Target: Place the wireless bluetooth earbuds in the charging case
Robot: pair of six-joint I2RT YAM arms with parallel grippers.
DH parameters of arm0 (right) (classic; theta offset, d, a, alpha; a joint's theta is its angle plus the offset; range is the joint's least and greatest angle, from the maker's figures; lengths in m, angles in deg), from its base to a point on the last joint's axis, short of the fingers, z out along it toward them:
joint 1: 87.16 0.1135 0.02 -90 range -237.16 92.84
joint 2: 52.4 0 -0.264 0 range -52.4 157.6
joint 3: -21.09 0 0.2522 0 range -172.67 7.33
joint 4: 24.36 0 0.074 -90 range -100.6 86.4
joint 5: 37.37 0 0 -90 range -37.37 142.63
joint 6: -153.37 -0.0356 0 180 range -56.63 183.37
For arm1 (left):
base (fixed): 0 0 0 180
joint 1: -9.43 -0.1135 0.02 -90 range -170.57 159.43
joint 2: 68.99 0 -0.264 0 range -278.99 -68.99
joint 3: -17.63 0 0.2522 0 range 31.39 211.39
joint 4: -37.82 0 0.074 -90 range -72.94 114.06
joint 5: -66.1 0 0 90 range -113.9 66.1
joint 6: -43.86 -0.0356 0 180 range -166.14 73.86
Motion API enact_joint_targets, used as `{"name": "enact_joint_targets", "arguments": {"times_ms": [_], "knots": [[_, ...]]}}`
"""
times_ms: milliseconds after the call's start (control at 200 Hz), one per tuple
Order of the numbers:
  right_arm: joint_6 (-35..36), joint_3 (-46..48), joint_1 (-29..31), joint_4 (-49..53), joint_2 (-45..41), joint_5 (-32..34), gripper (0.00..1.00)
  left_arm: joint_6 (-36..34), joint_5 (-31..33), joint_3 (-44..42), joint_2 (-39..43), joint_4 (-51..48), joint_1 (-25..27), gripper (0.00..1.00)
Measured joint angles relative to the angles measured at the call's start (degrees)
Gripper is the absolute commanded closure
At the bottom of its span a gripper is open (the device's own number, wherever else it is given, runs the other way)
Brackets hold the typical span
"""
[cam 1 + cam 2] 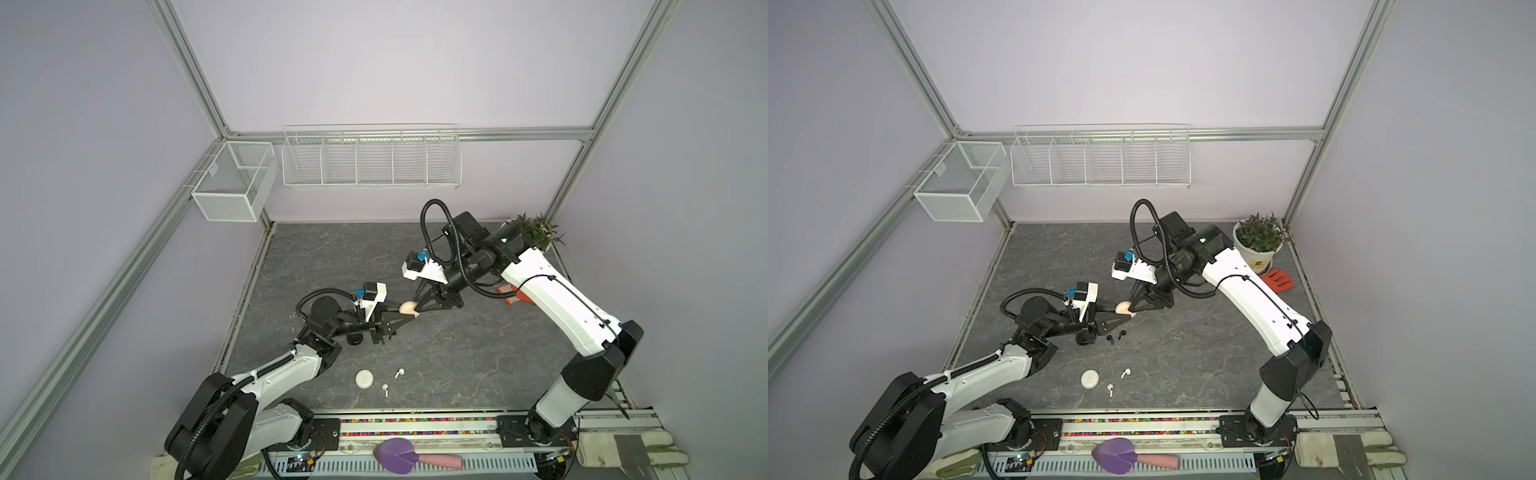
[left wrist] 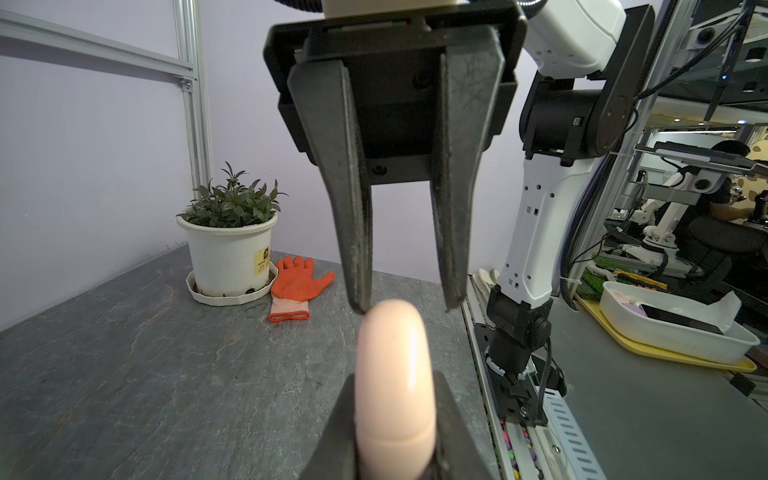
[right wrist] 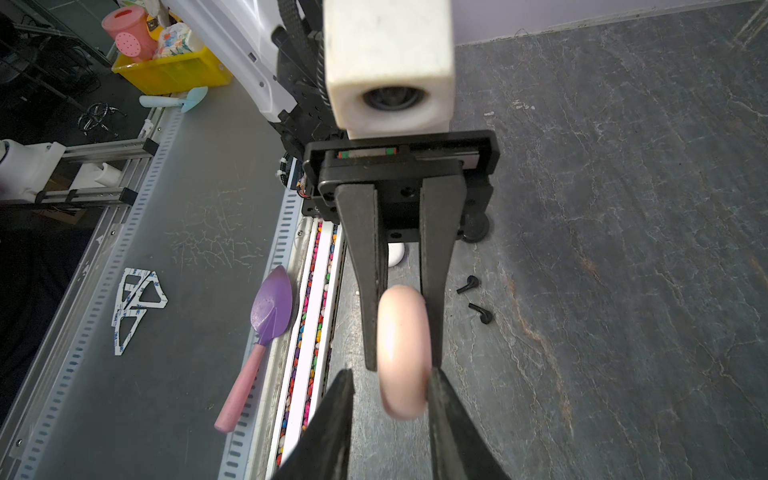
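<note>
No legible text; yellow label (image 2: 262, 259) on plant pot (image 2: 224, 253) blurred.

Pale pink case (image 2: 392, 374), black earbuds (image 3: 468, 285), white earbuds (image 1: 399, 372), grey veined tabletop (image 1: 457, 353), orange glove (image 2: 297, 282)

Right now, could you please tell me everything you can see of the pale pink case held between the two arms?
The pink case is a smooth, glossy, rounded pebble that looks like plastic, with one thin seam and its lid shut. It hangs edge-on in the air, clamped by the left claw. The right claw straddles its free end with fingers apart; one tip looks to be touching it.
</note>
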Motion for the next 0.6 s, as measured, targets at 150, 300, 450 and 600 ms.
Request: {"name": "enact_joint_targets", "arguments": {"times_ms": [150, 300, 450, 600], "knots": [[0.0, -0.2, 0.7, 0.0, 1.0, 0.3, 0.72, -0.2, -0.2, 0.0, 0.0, -0.1, 0.3, 1.00], [0.2, -0.4, 1.0, 0.1, 1.8, 0.6, 0.77, -0.3, -0.2, 0.0, 0.3, -1.1, 0.3, 1.00], [0.4, -0.8, 1.6, 0.5, 1.8, 1.3, 0.81, -1.0, -0.2, 0.0, 1.1, -2.5, 0.3, 1.00], [0.7, -0.7, 2.2, 0.2, 1.8, 3.0, 0.82, -1.0, -0.1, 0.0, 1.2, -3.4, 0.3, 1.00]]}}
